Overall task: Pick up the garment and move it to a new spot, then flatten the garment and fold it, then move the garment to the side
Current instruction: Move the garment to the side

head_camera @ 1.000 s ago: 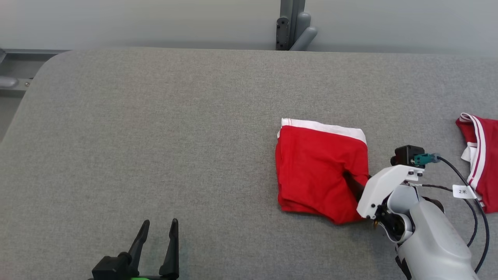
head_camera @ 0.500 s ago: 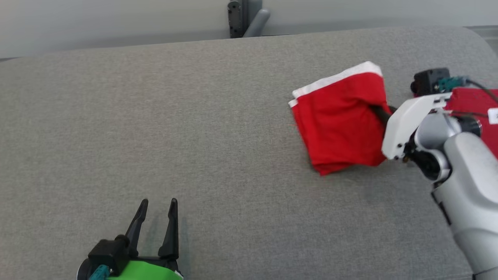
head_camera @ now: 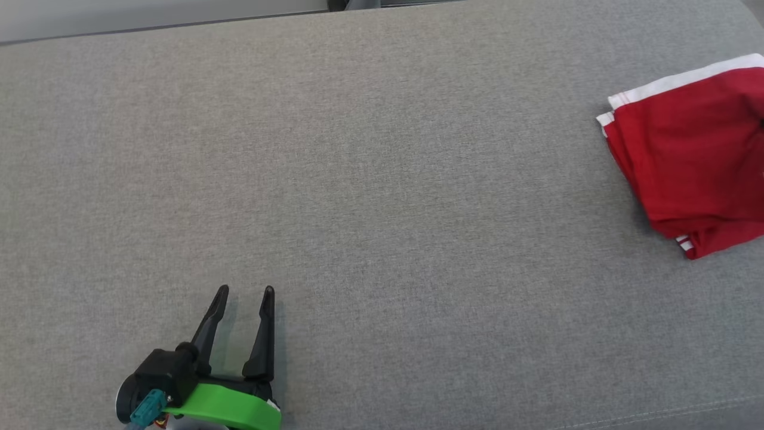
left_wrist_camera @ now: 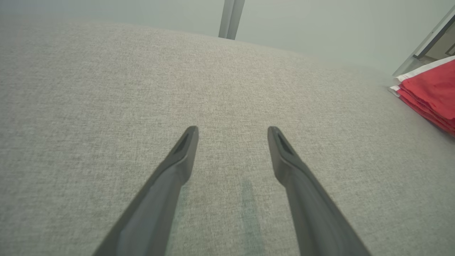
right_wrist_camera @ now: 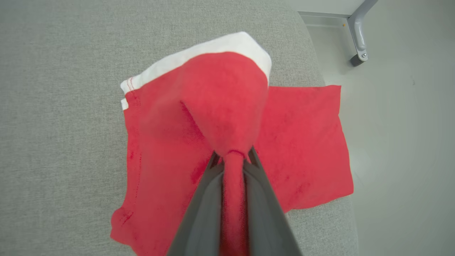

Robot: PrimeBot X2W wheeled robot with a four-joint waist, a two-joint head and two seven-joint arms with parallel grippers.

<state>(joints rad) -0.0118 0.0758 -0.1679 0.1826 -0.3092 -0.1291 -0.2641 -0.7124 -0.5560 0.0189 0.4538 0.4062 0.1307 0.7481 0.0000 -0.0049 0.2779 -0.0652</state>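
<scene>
At the right end of the table [right_wrist_camera: 53,106]: right gripper [right_wrist_camera: 233,155] clamped on folded red garment [right_wrist_camera: 160,124]; left gripper [head_camera: 243,291] spread, idle. Advise lowering flat before release, keeping folds stacked.

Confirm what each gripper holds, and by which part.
Right gripper is shut on the folded red garment, pinching a bunched fold of red fabric at the end away from its white band. Left gripper is open, holding nothing.

The head view looks steeply down on the table [head_camera: 382,179], from well left of the garment [head_camera: 692,149]. The left wrist view skims low toward that garment; the right wrist view sits close above it.
</scene>
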